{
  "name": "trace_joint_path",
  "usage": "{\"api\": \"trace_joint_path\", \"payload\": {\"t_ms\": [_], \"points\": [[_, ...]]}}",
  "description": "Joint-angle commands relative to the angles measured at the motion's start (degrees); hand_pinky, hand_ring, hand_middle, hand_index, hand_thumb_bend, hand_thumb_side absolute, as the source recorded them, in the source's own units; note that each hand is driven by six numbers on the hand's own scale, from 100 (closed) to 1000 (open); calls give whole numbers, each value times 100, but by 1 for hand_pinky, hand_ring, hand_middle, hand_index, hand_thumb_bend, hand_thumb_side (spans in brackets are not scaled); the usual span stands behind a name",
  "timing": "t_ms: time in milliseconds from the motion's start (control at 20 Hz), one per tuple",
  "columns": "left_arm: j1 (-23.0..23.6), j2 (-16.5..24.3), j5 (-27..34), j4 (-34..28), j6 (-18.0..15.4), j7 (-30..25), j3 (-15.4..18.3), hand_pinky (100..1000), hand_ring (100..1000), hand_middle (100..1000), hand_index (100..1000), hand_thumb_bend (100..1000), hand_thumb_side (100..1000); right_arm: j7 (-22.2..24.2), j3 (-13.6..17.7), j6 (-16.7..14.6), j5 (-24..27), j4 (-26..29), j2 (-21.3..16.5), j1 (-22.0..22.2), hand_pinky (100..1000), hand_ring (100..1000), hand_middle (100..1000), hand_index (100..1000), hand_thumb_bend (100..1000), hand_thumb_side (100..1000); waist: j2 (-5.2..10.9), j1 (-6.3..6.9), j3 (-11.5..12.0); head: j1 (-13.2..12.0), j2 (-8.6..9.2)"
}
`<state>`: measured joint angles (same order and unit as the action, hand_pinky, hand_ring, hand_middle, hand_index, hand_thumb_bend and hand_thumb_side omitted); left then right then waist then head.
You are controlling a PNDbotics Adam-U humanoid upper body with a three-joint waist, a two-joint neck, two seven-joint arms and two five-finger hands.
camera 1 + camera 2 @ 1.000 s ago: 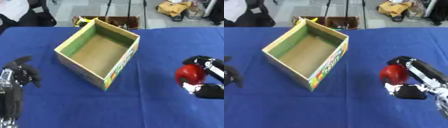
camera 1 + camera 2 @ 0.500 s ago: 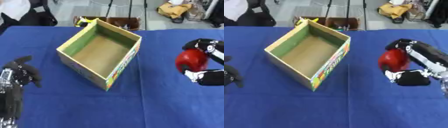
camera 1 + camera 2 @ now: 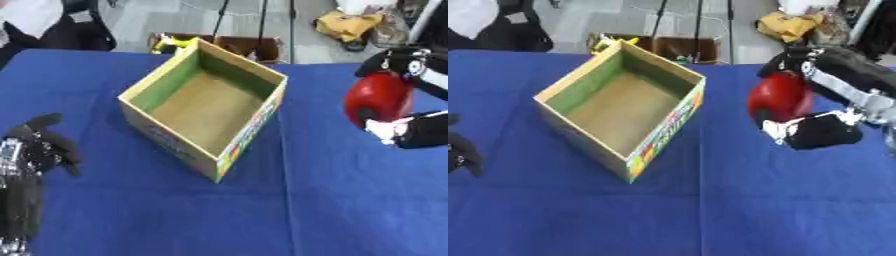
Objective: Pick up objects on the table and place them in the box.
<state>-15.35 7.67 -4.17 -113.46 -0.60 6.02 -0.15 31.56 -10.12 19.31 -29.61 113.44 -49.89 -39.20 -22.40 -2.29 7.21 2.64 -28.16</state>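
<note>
Gripping a red ball [image 3: 779, 98] with our right hand [image 3: 820, 131] right of the open cardboard box [image 3: 620, 115], we are holding our left hand [image 3: 37, 150] open above the blue desk [image 3: 737, 200].

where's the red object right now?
The red object is on the right of both eye views, held in the right hand above the blue table, just right of the open box.
</note>
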Motion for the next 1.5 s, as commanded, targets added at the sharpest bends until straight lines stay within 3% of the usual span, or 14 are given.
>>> {"api": "trace_joint_path", "payload": {"t_ms": [50, 550, 1500], "points": [[-19, 132, -22, -113, -7, -27, -21, 323, 423, 441, 766, 100, 1000, 228, -14, 66, 9, 113, -209, -276, 540, 590, 864, 852, 100, 371, 152, -13, 32, 54, 56], [-21, 165, -8, -113, -4, -76, -64, 323, 420, 441, 766, 100, 1000, 508, -259, 43, -317, -578, 251, -1307, 530, 574, 860, 848, 100, 363, 155, -89, 241, 242, 133], [-220, 197, 9, -113, -38, -218, -165, 321, 415, 438, 765, 100, 1000, 76, -672, -287, -1339, -2751, 1317, -2760, 521, 570, 854, 836, 100, 351, -118, -313, 817, 684, 397]]}}
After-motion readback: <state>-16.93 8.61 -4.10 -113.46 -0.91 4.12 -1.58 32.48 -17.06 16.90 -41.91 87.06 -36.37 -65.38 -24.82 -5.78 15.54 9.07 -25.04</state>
